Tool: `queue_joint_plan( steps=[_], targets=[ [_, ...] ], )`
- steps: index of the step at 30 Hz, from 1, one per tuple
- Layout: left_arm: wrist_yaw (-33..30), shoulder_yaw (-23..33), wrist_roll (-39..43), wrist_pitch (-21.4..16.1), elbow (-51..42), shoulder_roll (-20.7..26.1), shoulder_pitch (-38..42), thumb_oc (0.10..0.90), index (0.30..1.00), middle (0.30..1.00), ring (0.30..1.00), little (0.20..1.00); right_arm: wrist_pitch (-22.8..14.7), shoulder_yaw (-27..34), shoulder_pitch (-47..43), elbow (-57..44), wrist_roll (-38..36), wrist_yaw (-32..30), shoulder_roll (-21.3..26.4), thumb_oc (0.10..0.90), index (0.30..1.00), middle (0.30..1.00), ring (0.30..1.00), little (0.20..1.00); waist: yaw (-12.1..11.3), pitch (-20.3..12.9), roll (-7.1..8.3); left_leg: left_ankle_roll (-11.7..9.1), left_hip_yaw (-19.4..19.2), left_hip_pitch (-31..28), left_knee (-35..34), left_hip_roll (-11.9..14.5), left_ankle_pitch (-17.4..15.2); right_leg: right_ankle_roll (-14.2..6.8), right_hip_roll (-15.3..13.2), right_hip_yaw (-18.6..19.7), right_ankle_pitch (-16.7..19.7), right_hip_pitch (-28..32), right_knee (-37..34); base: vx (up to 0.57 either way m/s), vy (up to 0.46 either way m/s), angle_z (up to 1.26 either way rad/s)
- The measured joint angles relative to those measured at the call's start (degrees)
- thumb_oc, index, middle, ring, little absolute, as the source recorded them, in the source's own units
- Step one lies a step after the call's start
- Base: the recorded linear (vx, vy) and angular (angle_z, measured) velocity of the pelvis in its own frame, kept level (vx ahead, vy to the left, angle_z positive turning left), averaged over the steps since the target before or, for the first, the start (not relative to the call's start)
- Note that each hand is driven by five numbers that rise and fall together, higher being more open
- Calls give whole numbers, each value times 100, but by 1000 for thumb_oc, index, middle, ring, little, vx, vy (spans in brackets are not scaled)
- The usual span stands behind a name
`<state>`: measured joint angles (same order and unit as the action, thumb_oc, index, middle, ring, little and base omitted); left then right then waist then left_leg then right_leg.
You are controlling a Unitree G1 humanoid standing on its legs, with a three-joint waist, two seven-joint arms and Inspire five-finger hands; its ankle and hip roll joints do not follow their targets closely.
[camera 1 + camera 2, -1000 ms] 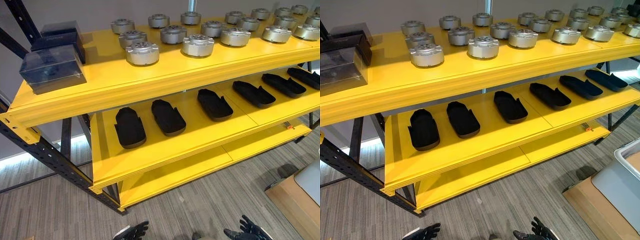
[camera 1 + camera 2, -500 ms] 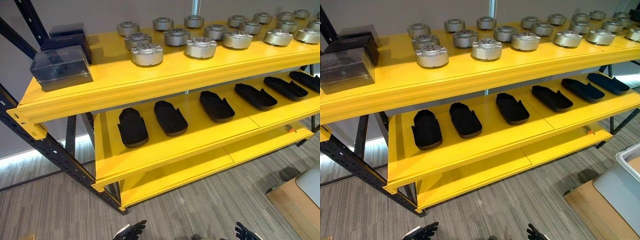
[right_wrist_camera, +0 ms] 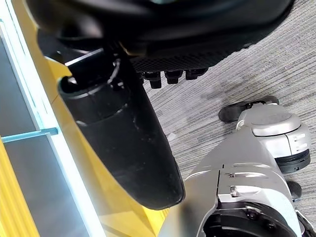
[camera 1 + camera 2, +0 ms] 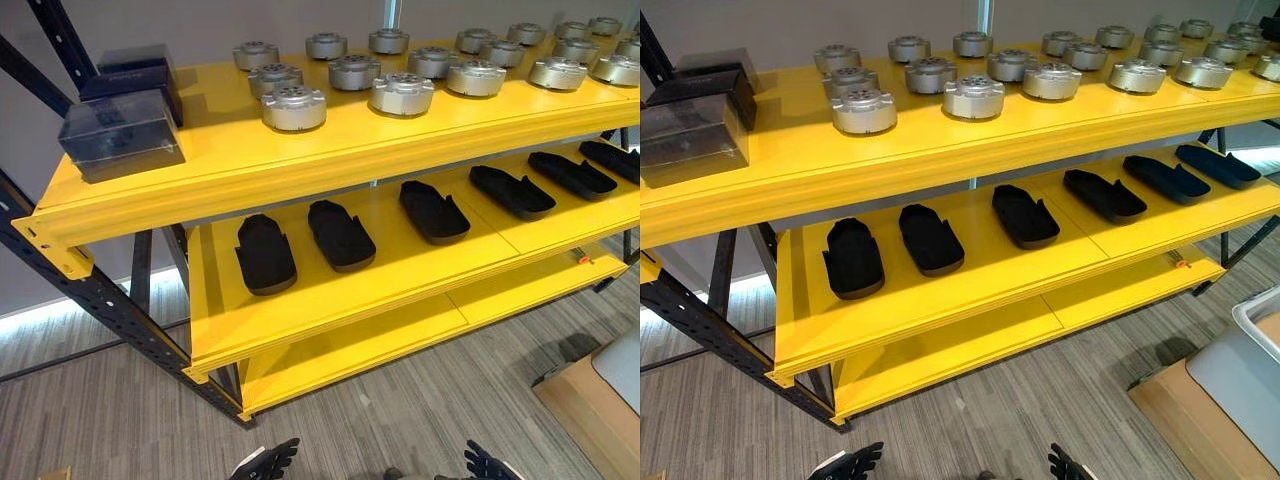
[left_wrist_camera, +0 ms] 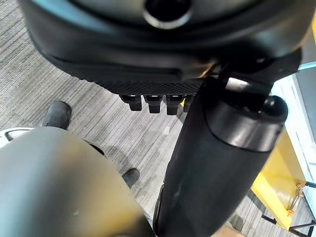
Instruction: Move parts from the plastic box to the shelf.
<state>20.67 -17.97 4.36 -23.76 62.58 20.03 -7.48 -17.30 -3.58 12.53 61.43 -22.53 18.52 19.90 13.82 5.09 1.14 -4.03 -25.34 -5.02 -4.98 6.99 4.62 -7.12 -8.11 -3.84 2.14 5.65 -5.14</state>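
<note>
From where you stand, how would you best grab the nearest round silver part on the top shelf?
Probably from above or the front: the nearest silver part is a squat upright disc with clear space around it on the top shelf. Curl fingers round its side wall, below the raised cap. Both hands hang empty.

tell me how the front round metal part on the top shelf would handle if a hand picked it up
The front round metal part looks like solid machined metal, so probably heavy for its size and rigid. Its squat shape and flat base suggest it won't tip or roll. The smooth shiny sides may be slippery under the fingers.
</note>
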Motion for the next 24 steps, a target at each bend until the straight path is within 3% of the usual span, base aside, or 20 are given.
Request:
queue_joint_plan(
  steps=[24],
  targets=[
    [-2, 184, 1, 3, 98, -7, 38, 900, 1000, 1000, 1000, 1000, -134, -7, -140, 1, -5, 120, 0, 900, 1000, 1000, 1000, 1000, -16, 112, 10, -17, 1, -29, 1, -1, -13, 44, 12, 1, 19, 4, 31, 3, -1, 0]
  ],
)
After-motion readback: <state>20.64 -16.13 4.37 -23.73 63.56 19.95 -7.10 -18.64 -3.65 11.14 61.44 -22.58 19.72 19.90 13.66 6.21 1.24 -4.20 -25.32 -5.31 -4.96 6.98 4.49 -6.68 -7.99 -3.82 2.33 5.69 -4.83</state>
